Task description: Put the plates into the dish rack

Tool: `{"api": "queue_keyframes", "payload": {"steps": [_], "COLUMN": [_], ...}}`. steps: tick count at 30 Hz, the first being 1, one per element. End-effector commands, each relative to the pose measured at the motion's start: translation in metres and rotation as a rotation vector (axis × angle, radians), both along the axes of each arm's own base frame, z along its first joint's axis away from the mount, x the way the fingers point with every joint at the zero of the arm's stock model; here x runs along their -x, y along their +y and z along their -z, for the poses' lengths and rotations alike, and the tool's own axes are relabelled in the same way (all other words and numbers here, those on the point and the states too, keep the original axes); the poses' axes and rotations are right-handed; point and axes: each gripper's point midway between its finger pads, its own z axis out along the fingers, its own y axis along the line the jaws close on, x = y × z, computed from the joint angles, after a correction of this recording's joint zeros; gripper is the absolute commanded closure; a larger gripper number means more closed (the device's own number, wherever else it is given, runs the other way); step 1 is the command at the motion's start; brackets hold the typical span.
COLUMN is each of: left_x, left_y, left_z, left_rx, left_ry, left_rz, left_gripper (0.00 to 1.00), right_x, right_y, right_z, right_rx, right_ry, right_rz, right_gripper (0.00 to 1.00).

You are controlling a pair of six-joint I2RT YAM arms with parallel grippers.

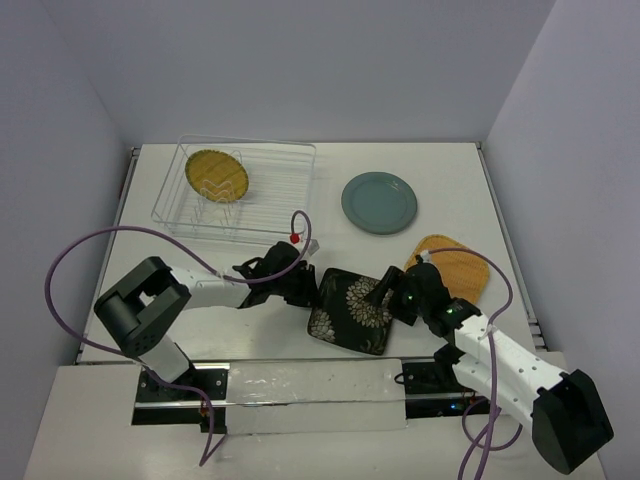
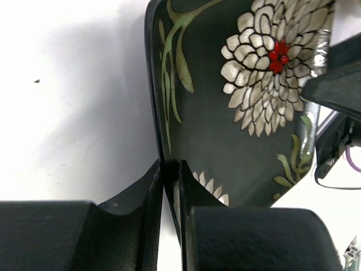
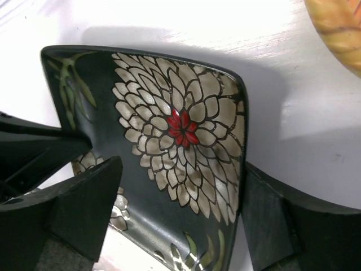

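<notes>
Left claw [image 2: 171, 169]: clenched on the left rim of the black plate [image 2: 237, 113], one finger on the flowered face and one behind it.
Right claw [image 3: 177, 195]: fingers spread wide astride the plate's opposite side, one over the face and one past the edge. We cannot tell whether either presses on it.
Black plate: between the two claws, at the middle of the bench [image 1: 500, 200] near its near edge. It looks tipped up off the surface, but we cannot tell how far.
Handling: we judge it stiff, glazed and slick, with some weight. A thin pinch at one rim would let it swing or slip, and a knock on the bench could chip it.
Where to hold: we would take the rim at mid-side, fingers well in over the lip, with the flat of the plate in line with the dividers before it goes in.
Rack [image 1: 290, 160]: at the far left corner, clear, with thin dividers.
Yellow plate [image 1: 216, 176]: on edge in the rack's left end.
Teal plate [image 1: 379, 203]: flat, right of the rack and well apart from it.
Orange plate [image 1: 455, 265]: flat near the right edge, just behind the right claw.
Progress: we count one plate racked, one in hand and two waiting.
Writing: no brand, label or lettering that we can read on anything. The black plate carries only white flowers with red centres and green leaves.
</notes>
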Motion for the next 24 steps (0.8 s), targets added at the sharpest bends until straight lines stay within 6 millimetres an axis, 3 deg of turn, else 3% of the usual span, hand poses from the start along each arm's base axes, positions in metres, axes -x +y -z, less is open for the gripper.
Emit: {"api": "queue_keyframes", "payload": {"steps": [1, 4, 8, 10, 16, 20, 24], "left_x": [-0.006, -0.008, -0.007, -0.006, -0.005, -0.006, -0.004], "left_y": [-0.007, -0.007, -0.013, -0.015, -0.016, -0.019, -0.023], "left_z": [0.003, 0.007, 0.009, 0.011, 0.014, 0.010, 0.005], "left_rx": [0.004, -0.002, 0.021, 0.028, 0.040, 0.060, 0.090], "left_ry": [-0.015, 0.005, 0.031, 0.043, 0.065, 0.056, 0.055], "left_rz": [-0.005, -0.039, -0.042, -0.044, -0.059, -0.054, -0.036], "left_gripper": [1.00, 1.00, 1.00, 1.00, 1.00, 1.00, 1.00], "right_x": [0.019, 0.019, 0.014, 0.013, 0.000, -0.007, -0.012], "right_y": [0.004, 0.009, 0.020, 0.026, 0.043, 0.043, 0.044], "right_z": [0.020, 0.016, -0.001, -0.011, -0.068, -0.087, -0.093], "right_rx": [-0.038, -0.094, -0.178, -0.220, -0.319, -0.318, -0.305], "right_ry": [0.057, 0.027, -0.059, -0.104, -0.322, -0.398, -0.417], "right_rz": [-0.065, -0.092, -0.147, -0.181, -0.274, -0.279, -0.281], "right_gripper": [0.21, 0.34, 0.43, 0.45, 0.49, 0.50, 0.53]}}
